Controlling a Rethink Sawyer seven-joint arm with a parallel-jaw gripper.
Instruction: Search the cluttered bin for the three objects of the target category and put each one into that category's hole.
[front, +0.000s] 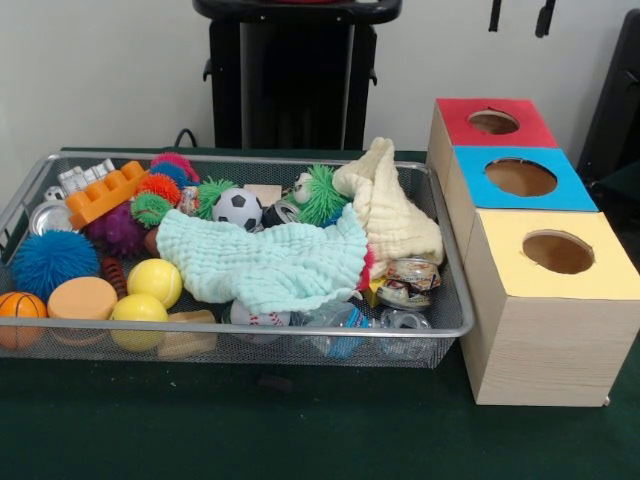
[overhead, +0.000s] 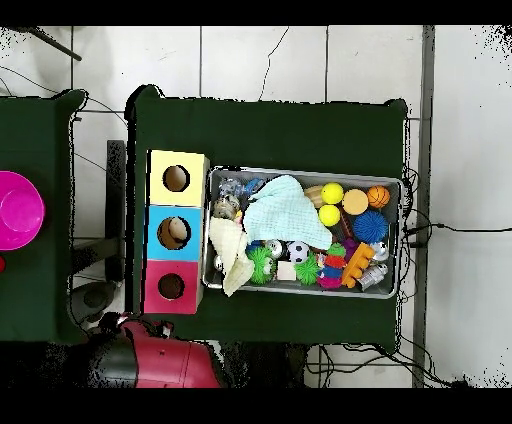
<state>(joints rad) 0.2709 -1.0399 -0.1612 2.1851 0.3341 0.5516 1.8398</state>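
Observation:
A wire mesh bin (front: 250, 345) (overhead: 404, 215) holds a clutter of toys. A pale green cloth (front: 265, 262) (overhead: 283, 212) and a cream cloth (front: 395, 205) (overhead: 230, 250) cover its middle and right. Around them lie a soccer ball (front: 238, 207), two yellow balls (front: 154, 281), a small basketball (front: 20, 306), a blue spiky ball (front: 53, 262), green spiky balls (front: 322, 195), an orange block (front: 105, 192) and crumpled cans (front: 408, 281). Beside the bin stands a wooden box with a red hole (front: 493, 122), a blue hole (front: 520, 177) and a yellow hole (front: 558, 252). My gripper (front: 520, 15) shows only as two dark fingertips at the top edge, apart and open, empty.
The red arm (overhead: 160, 362) is drawn back off the table's corner in the overhead view. A magenta bowl (overhead: 18, 210) sits on a side table. Green cloth covers the table (front: 300, 430) in front of the bin.

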